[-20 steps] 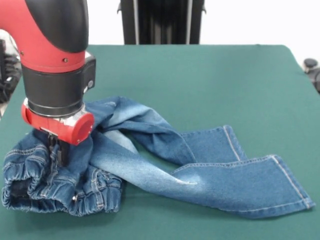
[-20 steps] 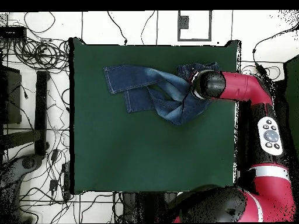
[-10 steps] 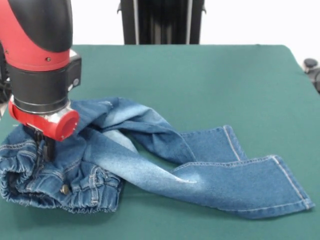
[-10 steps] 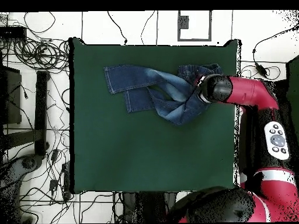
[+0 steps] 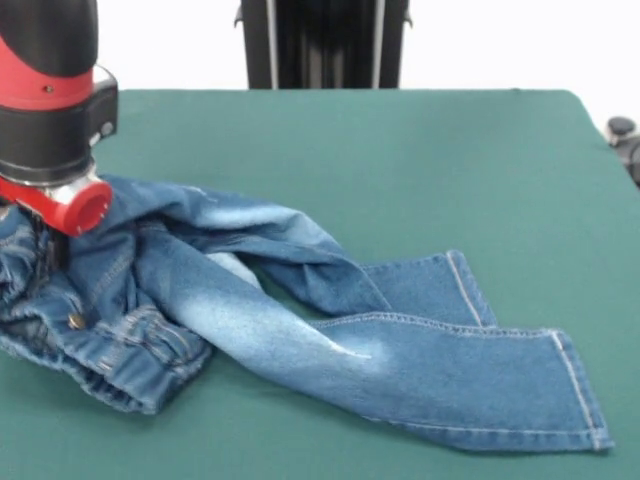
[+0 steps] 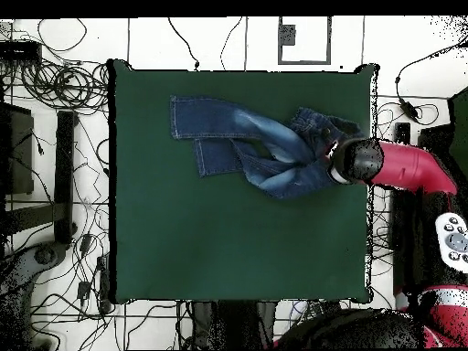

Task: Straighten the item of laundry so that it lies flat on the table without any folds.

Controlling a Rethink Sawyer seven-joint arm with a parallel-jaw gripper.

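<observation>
The item of laundry (image 5: 300, 330), a small pair of blue jeans with faded patches, lies crumpled on the green table (image 5: 420, 160). Its two legs cross and run to the right in the front view. The elastic waistband is bunched at the left, with a brass button (image 5: 73, 321) showing. My gripper (image 5: 45, 255) reaches down into that bunched waist end and is shut on the cloth, which rises toward it; the red wrist hides most of the gripper. From overhead, the jeans (image 6: 265, 146) stretch across the table's (image 6: 228, 238) upper part, and the wrist covers the gripper (image 6: 355, 163) at the right edge.
A black stand (image 5: 320, 45) rises behind the table's far edge. A dark object (image 5: 622, 130) sits beyond the right corner. Overhead, cables (image 6: 55, 82) cover the floor around the table, and the arm (image 6: 411, 169) reaches in over the right edge.
My gripper has moved left in the front view, toward the table's edge, dragging the waist end with it. The jeans' legs have been drawn out longer.
</observation>
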